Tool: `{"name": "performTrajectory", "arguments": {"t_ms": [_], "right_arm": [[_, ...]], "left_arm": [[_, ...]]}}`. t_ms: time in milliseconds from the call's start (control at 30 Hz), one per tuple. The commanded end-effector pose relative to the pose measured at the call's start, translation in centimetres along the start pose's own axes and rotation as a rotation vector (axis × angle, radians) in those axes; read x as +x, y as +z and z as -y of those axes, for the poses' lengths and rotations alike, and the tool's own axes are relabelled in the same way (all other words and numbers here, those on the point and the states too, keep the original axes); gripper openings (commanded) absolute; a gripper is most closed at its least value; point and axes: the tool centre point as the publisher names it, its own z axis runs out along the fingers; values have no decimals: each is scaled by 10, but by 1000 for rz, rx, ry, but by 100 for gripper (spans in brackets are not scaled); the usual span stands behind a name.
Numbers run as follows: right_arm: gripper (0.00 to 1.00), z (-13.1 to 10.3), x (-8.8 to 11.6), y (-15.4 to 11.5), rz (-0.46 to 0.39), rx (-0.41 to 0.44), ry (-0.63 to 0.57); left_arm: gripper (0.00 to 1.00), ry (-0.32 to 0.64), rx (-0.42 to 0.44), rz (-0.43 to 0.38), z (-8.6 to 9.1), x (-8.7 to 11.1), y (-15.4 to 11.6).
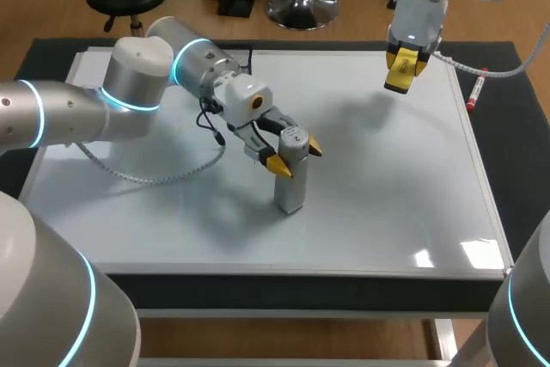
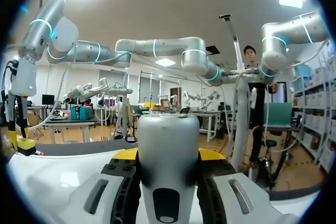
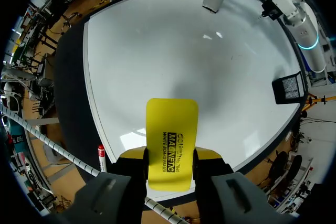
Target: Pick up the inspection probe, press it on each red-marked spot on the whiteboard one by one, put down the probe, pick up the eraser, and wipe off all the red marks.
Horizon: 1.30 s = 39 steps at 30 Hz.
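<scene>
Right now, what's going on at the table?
The left gripper is shut on the inspection probe, holding it upright with its lower end on or just above the whiteboard. The right gripper is shut on the yellow eraser, above the board's far right part. No red marks show on the board. A red marker lies beside its right edge.

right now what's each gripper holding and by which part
Left gripper: the inspection probe, gripped near its top end. Right gripper: the yellow eraser, gripped by its sides at one end.
</scene>
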Motion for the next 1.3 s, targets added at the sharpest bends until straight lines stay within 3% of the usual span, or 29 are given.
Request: {"name": "performTrajectory", "arguments": {"t_ms": [33, 267, 567, 1300], "right_arm": [[0, 0, 1, -2, -2, 2, -2], [0, 0, 1, -2, -2, 2, -2], [0, 0, 1, -2, -2, 2, -2], [0, 0, 1, -2, -2, 2, -2]], "left_arm": [[0, -2, -4, -10, 2, 0, 0], [0, 21, -13, -39, 15, 11, 2], [0, 51, -29, -1, 36, 45, -4], [0, 79, -63, 57, 82, 109, -68]]}}
